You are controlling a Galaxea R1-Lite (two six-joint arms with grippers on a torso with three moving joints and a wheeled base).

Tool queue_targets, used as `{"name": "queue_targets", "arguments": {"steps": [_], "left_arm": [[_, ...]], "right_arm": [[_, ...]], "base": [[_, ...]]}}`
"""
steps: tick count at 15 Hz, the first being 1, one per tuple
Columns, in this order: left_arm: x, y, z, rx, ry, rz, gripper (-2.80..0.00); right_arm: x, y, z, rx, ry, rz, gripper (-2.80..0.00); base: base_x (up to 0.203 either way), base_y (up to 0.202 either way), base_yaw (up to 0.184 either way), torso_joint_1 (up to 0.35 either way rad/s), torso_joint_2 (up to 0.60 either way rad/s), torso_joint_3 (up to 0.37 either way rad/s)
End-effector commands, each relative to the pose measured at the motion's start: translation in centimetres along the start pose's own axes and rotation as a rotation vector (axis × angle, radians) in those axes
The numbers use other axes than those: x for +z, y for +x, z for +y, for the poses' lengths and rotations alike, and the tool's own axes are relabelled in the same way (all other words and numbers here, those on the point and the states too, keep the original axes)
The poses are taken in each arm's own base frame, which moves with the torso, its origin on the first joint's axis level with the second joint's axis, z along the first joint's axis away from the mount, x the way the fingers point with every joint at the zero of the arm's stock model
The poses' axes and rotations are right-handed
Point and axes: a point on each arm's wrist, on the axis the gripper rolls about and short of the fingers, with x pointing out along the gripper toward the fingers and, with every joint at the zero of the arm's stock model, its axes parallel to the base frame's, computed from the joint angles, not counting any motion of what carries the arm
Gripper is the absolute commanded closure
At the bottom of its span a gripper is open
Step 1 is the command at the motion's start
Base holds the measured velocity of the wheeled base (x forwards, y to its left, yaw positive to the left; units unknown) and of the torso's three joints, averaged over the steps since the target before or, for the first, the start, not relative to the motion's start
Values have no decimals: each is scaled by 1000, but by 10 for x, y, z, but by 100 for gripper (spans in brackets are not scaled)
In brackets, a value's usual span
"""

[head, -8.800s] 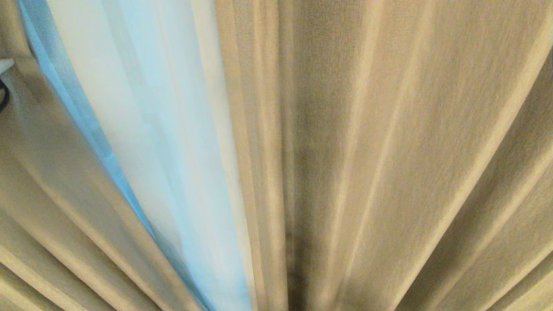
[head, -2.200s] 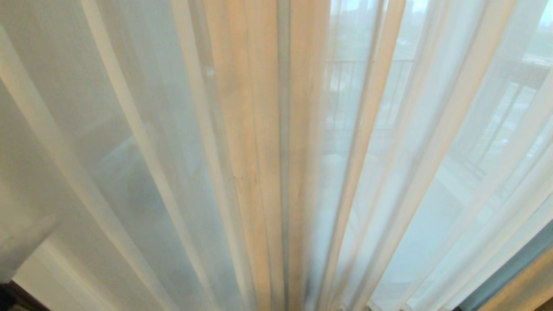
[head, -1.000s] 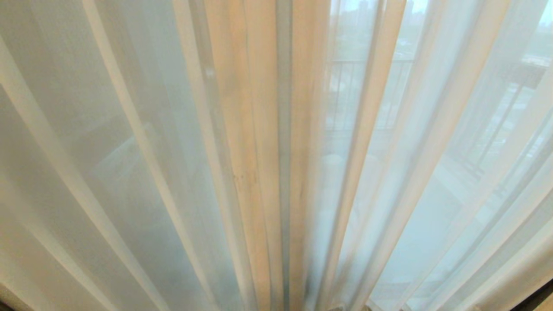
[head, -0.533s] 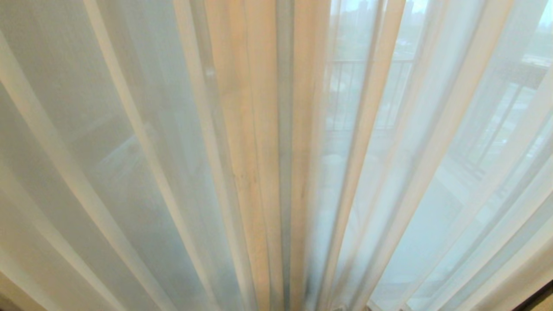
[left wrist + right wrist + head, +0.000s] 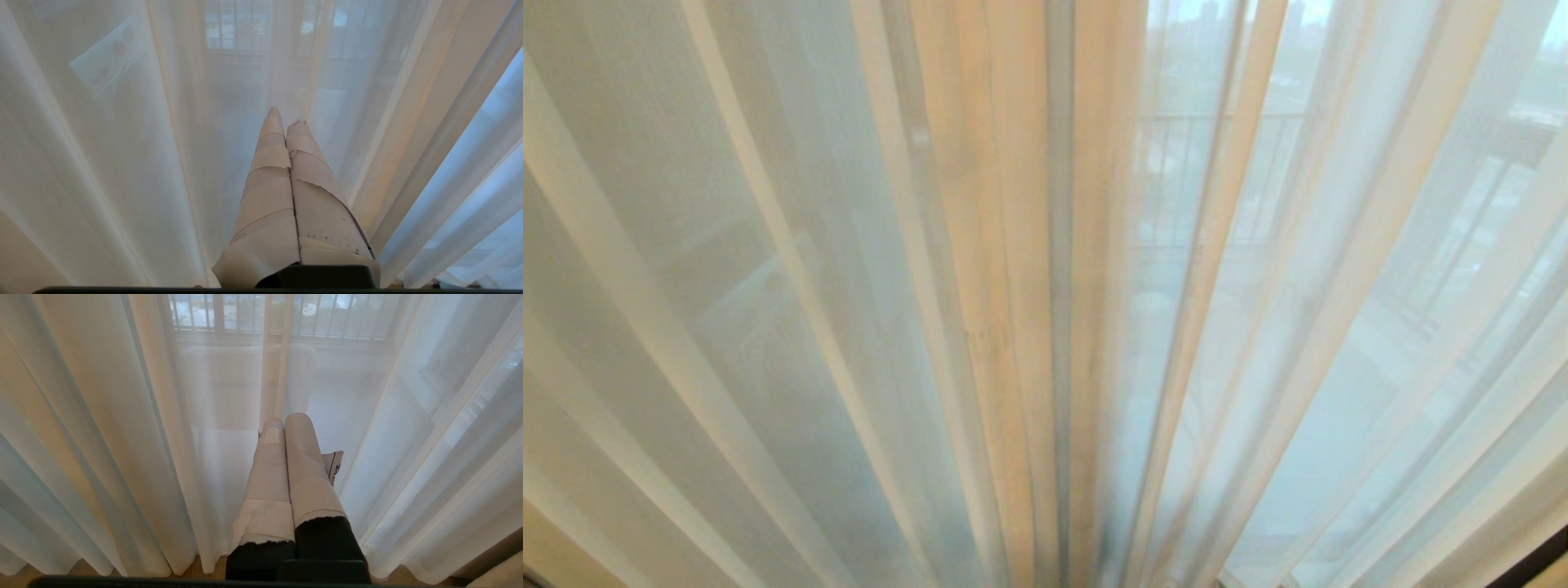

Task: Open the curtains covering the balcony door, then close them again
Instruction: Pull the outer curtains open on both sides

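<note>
The curtains (image 5: 792,269) fill the head view as sheer cream panels in long pleats, with denser beige folds (image 5: 1005,245) bunched at the middle. The balcony door is hidden behind the fabric. Neither arm shows in the head view. My left gripper (image 5: 286,117) is shut, its tape-wrapped fingers pressed together and pointing forward at the sheer fabric, holding nothing. My right gripper (image 5: 284,418) is also shut and empty, hanging close in front of the curtains (image 5: 102,416), whose hem reaches the floor.
A balcony railing (image 5: 253,310) and a pale rounded shape (image 5: 229,375) show faintly through the sheer fabric. Wooden floor (image 5: 204,567) runs under the hem. A small printed tag (image 5: 334,465) sticks out beside the right fingers. A dark strip (image 5: 1535,563) crosses the head view's lower right corner.
Heavy beige fabric filled the head view at first; sheer panels fill it now. A pale shape at the lower left has left the view. Over the last second nothing visibly moves.
</note>
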Motion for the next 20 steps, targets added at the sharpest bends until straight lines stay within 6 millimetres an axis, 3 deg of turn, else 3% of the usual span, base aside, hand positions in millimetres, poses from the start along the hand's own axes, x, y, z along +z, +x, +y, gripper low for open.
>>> {"name": "queue_targets", "arguments": {"steps": [1,20], "left_arm": [[0,0,0,0,-1,-4,0],[0,0,0,0,-1,-4,0]], "right_arm": [[0,0,0,1,-1,1,0],[0,0,0,4,-1,1,0]], "base": [[0,0,0,0,0,0],[0,0,0,0,0,0]]}}
